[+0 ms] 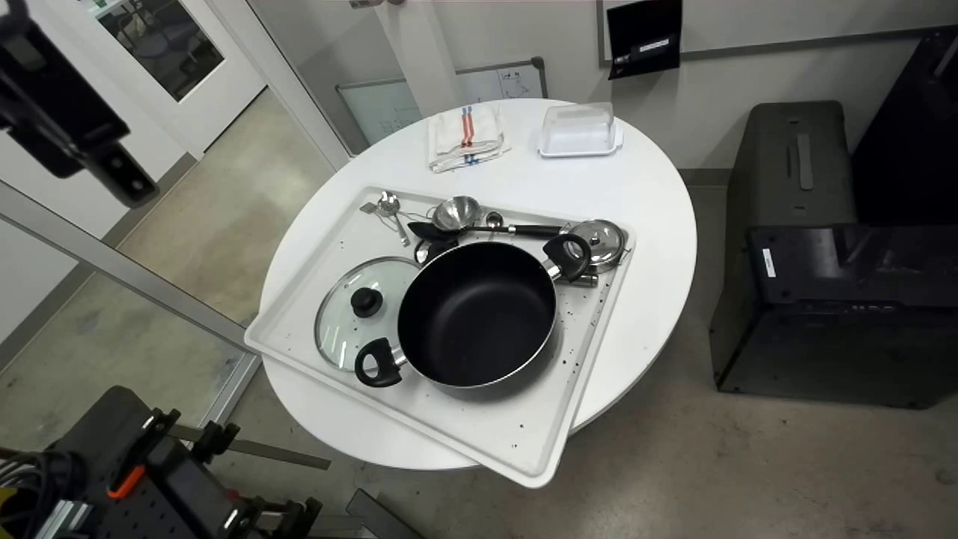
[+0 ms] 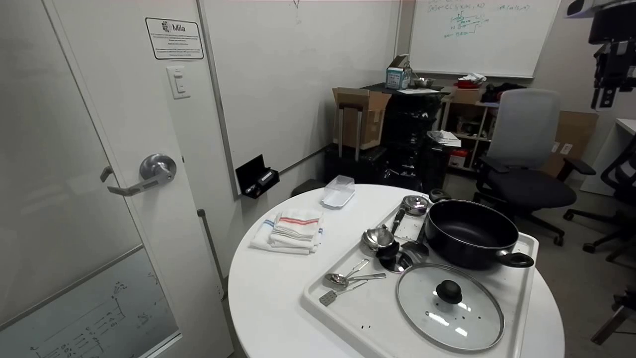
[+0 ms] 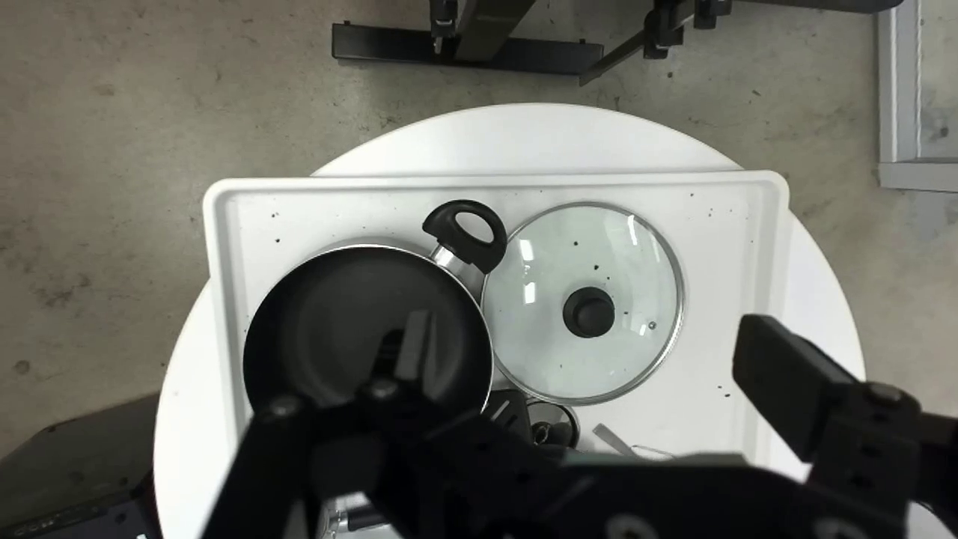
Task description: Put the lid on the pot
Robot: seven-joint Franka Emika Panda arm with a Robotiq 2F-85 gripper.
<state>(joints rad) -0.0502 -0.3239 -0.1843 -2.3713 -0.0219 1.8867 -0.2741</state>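
Lid [image 3: 584,303] rests on the round white desk [image 1: 662,262], inside a pale tray [image 3: 718,247]. Biggest in the tray is the black pot [image 1: 479,314], upright; next comes the glass lid, lying flat just beside it. The jaws stand wide apart, well above the desk, holding nothing. Smaller still are the metal utensils [image 2: 378,238] near the pot and the lid's black knob [image 2: 448,292], facing up.

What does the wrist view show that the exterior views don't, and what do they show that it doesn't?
Wrist view only: a plain look at the gripper standing open, its fingers wide apart.

Exterior views only: the folded towels and the clear plastic container, visible in both.

Shared by all: the lid lying on the tray beside the uncovered pot.
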